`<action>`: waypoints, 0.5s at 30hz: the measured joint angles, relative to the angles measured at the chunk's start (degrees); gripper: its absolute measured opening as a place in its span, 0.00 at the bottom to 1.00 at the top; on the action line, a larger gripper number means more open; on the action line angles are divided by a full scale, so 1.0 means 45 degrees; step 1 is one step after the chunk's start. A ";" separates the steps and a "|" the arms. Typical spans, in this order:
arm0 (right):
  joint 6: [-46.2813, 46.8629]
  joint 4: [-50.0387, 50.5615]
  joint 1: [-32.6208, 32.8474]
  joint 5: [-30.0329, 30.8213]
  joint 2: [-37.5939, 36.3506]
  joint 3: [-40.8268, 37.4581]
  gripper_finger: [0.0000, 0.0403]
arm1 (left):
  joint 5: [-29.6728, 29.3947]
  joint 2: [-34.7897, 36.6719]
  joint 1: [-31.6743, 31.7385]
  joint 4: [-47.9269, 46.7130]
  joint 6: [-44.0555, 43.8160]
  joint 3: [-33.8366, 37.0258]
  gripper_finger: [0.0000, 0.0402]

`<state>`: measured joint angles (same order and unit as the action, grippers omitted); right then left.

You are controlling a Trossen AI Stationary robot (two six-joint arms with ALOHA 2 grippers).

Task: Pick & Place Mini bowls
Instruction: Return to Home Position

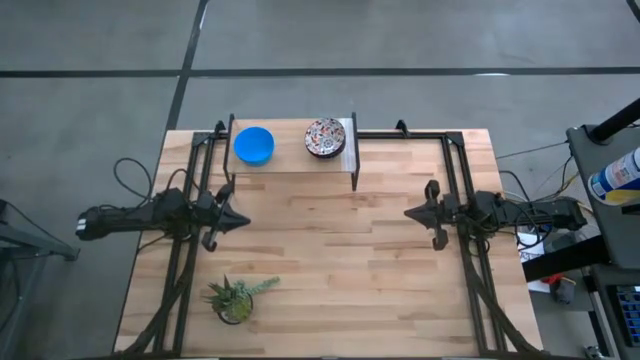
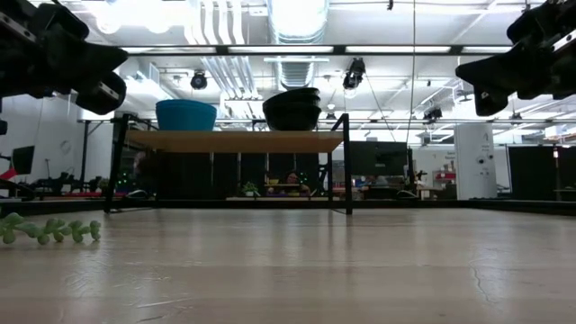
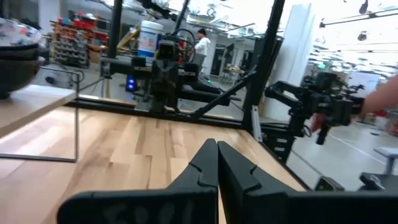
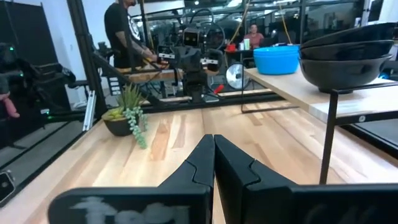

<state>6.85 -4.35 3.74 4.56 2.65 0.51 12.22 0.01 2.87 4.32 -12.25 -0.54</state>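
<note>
Openings face up on both stacks you see on the shelf (image 1: pixel 290 162), blue bowls (image 1: pixel 254 145) beside patterned bowls (image 1: pixel 325 137); left gripper (image 1: pixel 244 222) and right gripper (image 1: pixel 408 212) hover, fingers clenched on nothing.

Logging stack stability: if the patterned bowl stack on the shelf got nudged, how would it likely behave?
The patterned bowl stack probably slides as one, since the bowls nest closely. It sits near the shelf end, so an outward push might drop it. Rigid-looking, likely breakable.
</note>
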 joint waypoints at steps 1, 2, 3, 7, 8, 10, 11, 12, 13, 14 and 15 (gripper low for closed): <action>0.0101 0.0000 -0.0001 -0.0001 0.0019 0.0000 0.02 | -0.0107 0.0000 0.0000 0.0002 0.0021 0.0000 0.00; 0.0293 -0.0008 0.0002 0.0000 0.0028 0.0000 0.02 | -0.0120 0.0000 0.0000 -0.0001 0.0045 0.0005 0.00; 0.0484 -0.0008 0.0002 0.0000 0.0047 0.0000 0.02 | -0.0125 0.0000 0.0000 -0.0005 0.0049 0.0005 0.00; 0.0671 -0.0017 0.0002 0.0000 0.0109 0.0000 0.02 | -0.0135 0.0000 0.0000 -0.0015 -0.0228 0.0010 0.00; 0.0671 -0.0021 0.0002 0.0000 0.0109 0.0000 0.02 | -0.0139 0.0000 0.0000 -0.0018 -0.0317 0.0010 0.00; 0.0690 -0.0017 0.0002 0.0000 0.0104 0.0000 0.02 | -0.0145 0.0000 0.0000 -0.0032 -0.0390 0.0010 0.00; 0.0681 -0.0019 0.0002 0.0000 0.0104 0.0000 0.02 | -0.0147 0.0000 0.0000 -0.0036 -0.0393 0.0010 0.00; 0.0681 -0.0022 0.0002 0.0000 0.0104 0.0000 0.02 | -0.0149 0.0000 0.0000 -0.0045 -0.0394 0.0015 0.00; 0.0683 -0.0027 0.0002 0.0000 0.0109 0.0000 0.02 | -0.0147 0.0000 0.0000 -0.0049 -0.0398 0.0015 0.00; 0.0703 -0.0027 0.0002 0.0000 0.0109 0.0000 0.02 | -0.0144 0.0000 0.0000 -0.0049 -0.0398 0.0015 0.00; 0.0709 -0.0022 0.0002 0.0000 0.0109 0.0000 0.02 | -0.0149 0.0000 0.0000 -0.0049 -0.0398 0.0015 0.00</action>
<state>10.04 -4.45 3.75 4.56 3.14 0.51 11.55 0.01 2.87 4.10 -14.04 -0.47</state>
